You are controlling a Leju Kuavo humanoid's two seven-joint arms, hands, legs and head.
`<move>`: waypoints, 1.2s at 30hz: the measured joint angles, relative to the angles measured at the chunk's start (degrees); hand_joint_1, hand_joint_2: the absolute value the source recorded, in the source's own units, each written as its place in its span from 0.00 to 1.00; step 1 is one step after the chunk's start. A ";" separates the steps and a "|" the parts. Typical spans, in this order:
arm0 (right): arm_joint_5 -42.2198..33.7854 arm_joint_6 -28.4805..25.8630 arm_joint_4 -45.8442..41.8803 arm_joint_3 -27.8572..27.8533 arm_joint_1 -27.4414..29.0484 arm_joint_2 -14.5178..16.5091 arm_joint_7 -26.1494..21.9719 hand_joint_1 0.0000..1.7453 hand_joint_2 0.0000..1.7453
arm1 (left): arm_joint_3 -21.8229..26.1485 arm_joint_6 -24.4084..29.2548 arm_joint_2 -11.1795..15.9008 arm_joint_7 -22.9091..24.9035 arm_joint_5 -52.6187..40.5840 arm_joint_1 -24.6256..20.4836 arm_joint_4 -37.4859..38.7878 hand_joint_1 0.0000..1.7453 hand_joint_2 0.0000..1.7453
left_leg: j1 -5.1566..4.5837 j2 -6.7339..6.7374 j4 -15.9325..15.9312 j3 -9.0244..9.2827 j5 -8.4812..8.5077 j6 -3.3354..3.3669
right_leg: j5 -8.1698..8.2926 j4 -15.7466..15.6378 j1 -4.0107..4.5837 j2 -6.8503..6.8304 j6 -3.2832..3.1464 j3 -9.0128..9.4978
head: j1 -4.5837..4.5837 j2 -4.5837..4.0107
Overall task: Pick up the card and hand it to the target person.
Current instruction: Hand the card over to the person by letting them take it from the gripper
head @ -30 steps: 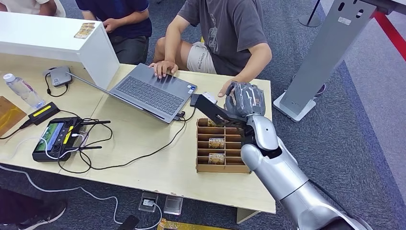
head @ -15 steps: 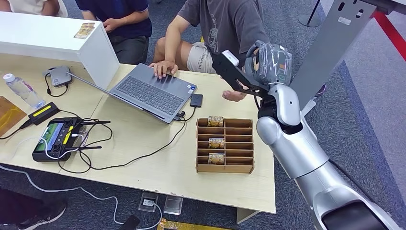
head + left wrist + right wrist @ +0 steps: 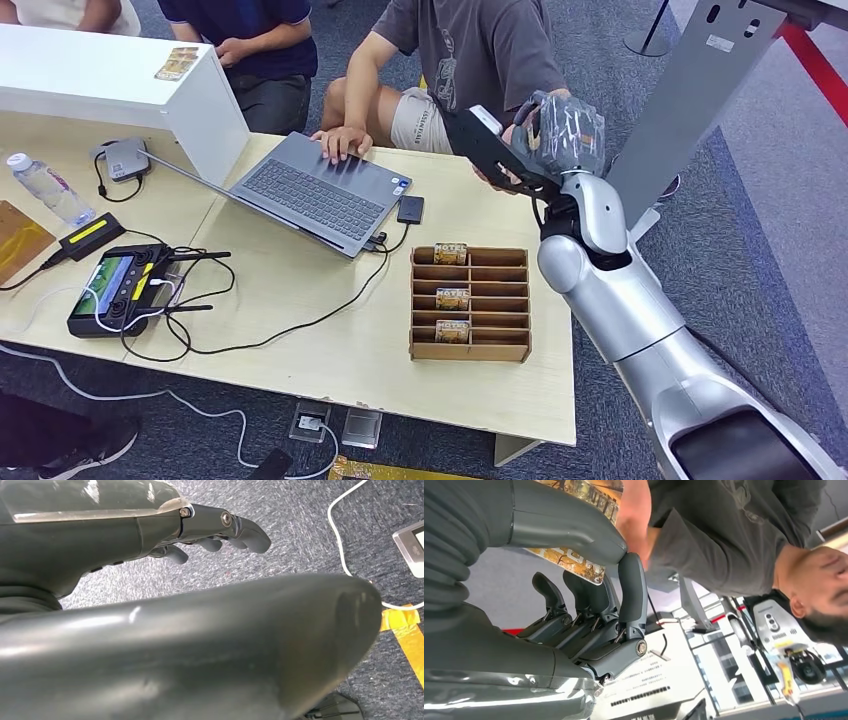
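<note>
My right hand (image 3: 560, 135) is raised above the table's far edge, in front of the person in the grey shirt (image 3: 480, 50). In the right wrist view its thumb and a finger pinch a gold-printed card (image 3: 574, 562). The person's hand (image 3: 634, 520) is right at the card's far edge; whether it touches the card I cannot tell. That hand (image 3: 493, 178) shows to the left of my right hand in the head view. My left hand (image 3: 220, 527) hangs over grey carpet, fingers loosely apart, holding nothing.
A wooden card rack (image 3: 519, 302) holding three more cards stands on the table below my right arm. A laptop (image 3: 315, 195), a phone (image 3: 410, 209), a controller (image 3: 115, 285) and loose cables lie to the left. A second person (image 3: 250, 40) sits farther left. A grey post (image 3: 680, 110) stands at the right.
My right hand has lifted from over the rack up to the person in the grey shirt. That person's hand has left the table and risen to meet it.
</note>
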 joint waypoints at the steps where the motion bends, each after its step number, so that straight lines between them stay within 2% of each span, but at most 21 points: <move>1: -0.24 0.02 0.67 0.03 -0.01 0.14 -0.13 0.84 1.00 | 0.00 0.00 0.00 0.00 -0.09 -0.01 0.00 0.00 0.00 | 0.00 0.00 0.00 0.00 0.00 0.00 | 0.00 0.00 0.00 0.00 0.00 0.00 | -0.01 0.00; 3: -0.47 0.04 1.98 0.13 0.00 0.45 -0.33 0.82 1.00 | 0.00 0.00 0.00 0.00 -0.24 -0.01 0.00 0.00 0.00 | 0.00 0.00 0.00 0.00 0.00 0.00 | 0.00 0.00 0.00 0.00 0.00 -0.01 | -0.02 0.00; 4: -0.51 0.07 2.62 0.20 0.00 0.60 -0.38 0.76 1.00 | 0.00 -0.01 0.00 0.00 -0.32 -0.01 0.00 0.00 0.00 | 0.00 0.00 0.00 0.00 0.00 0.00 | 0.00 0.00 0.00 0.00 0.00 -0.01 | -0.02 0.00; 7: -0.23 0.13 4.34 0.53 0.11 1.04 -0.34 0.15 1.00 | 0.00 -0.02 0.00 -0.02 -0.54 -0.02 0.00 0.00 0.00 | 0.00 0.00 0.00 0.00 0.00 0.00 | 0.00 0.00 0.00 0.00 0.00 -0.01 | -0.02 0.00; 8: 0.03 0.12 4.83 0.70 0.16 1.15 -0.25 0.00 1.00 | 0.00 -0.02 0.00 -0.02 -0.58 -0.02 0.00 0.00 0.00 | 0.00 0.00 0.00 0.00 0.00 0.00 | 0.00 0.00 0.00 0.00 0.00 -0.01 | -0.02 0.00; 24: 2.68 -2.74 9.55 2.58 0.73 2.72 -0.48 0.00 1.00 | 0.01 0.05 0.00 0.16 -0.41 -0.01 0.00 0.00 0.00 | 0.00 0.00 0.00 0.00 0.00 0.00 | 0.00 0.00 0.00 0.00 0.00 -0.01 | -0.01 0.00; 32: -1.96 -11.22 7.66 2.03 3.61 2.85 -6.64 0.00 1.00 | 0.06 0.95 -0.01 0.45 0.43 0.01 0.00 0.00 0.00 | 0.00 0.01 0.00 0.02 0.00 0.00 | 0.00 0.00 0.00 0.01 0.00 -0.02 | -0.01 0.00; 36: -5.41 -13.34 4.68 1.06 6.49 2.62 -9.42 0.00 1.00 | 0.17 1.24 -0.10 0.63 0.77 0.04 0.00 0.00 0.00 | 0.00 0.01 0.00 0.02 0.00 0.00 | 0.00 0.00 0.00 0.00 0.00 -0.03 | -0.02 0.00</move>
